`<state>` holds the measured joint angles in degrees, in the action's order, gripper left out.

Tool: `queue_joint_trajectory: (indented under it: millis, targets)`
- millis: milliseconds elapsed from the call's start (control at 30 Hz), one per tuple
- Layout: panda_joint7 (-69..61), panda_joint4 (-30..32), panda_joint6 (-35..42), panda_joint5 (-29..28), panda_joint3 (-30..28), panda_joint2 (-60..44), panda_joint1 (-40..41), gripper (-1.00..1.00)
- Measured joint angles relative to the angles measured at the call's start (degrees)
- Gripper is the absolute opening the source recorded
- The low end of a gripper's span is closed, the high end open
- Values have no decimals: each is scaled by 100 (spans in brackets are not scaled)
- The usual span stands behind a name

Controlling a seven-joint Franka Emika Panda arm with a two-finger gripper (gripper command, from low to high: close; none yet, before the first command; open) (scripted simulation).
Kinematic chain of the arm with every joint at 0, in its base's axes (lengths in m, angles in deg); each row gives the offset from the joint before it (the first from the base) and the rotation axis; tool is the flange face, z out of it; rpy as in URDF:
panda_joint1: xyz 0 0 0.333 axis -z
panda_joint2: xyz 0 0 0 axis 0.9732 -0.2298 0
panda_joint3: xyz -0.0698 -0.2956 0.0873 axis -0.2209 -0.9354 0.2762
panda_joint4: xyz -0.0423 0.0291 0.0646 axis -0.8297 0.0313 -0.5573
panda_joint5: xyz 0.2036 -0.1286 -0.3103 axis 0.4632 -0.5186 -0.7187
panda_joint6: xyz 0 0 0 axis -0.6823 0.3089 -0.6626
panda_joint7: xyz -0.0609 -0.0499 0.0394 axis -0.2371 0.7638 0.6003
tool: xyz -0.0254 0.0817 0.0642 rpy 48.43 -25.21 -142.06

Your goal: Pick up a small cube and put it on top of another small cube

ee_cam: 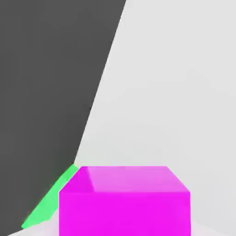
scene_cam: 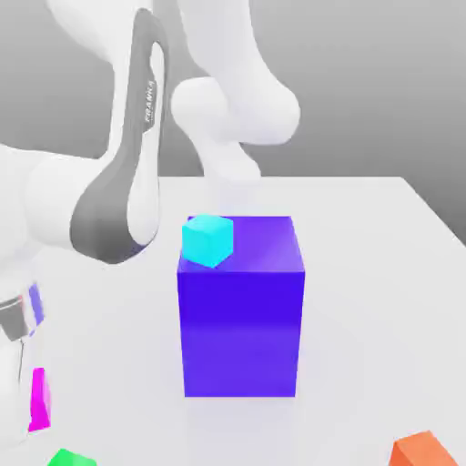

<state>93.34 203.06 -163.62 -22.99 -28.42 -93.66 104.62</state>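
The small magenta cube (scene_cam: pixel 38 399) is at the exterior view's lower left, partly hidden by the white hand of my gripper (scene_cam: pixel 16 391), which stands right against it at the frame's edge. In the hand view the magenta cube (ee_cam: pixel 124 200) looms very close to the camera. A small cyan cube (scene_cam: pixel 207 239) rests on the top of the big blue-violet block (scene_cam: pixel 241 319), near the top's corner on the exterior view's left. A small green cube (scene_cam: pixel 71 458) lies just beside the magenta one, and shows in the hand view as a green sliver (ee_cam: pixel 50 200) behind it.
An orange cube (scene_cam: pixel 423 450) sits at the exterior view's lower right. The tall blue-violet block stands mid-table. The arm's grey-and-white links (scene_cam: pixel 127 182) rise over the exterior view's left. The white table's edge (ee_cam: pixel 99 97) runs close by the magenta cube in the hand view.
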Motion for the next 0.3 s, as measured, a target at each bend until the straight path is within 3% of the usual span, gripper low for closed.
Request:
queue_joint_trajectory:
  millis: [100, 133, 300]
  targets:
    - [-13, -81, -386, -123, -13, -471, -96, -100]
    - [4, -96, -546, -158, -43, -646, -127, 100]
    - [4, -96, -546, -158, -43, -646, -127, 100]
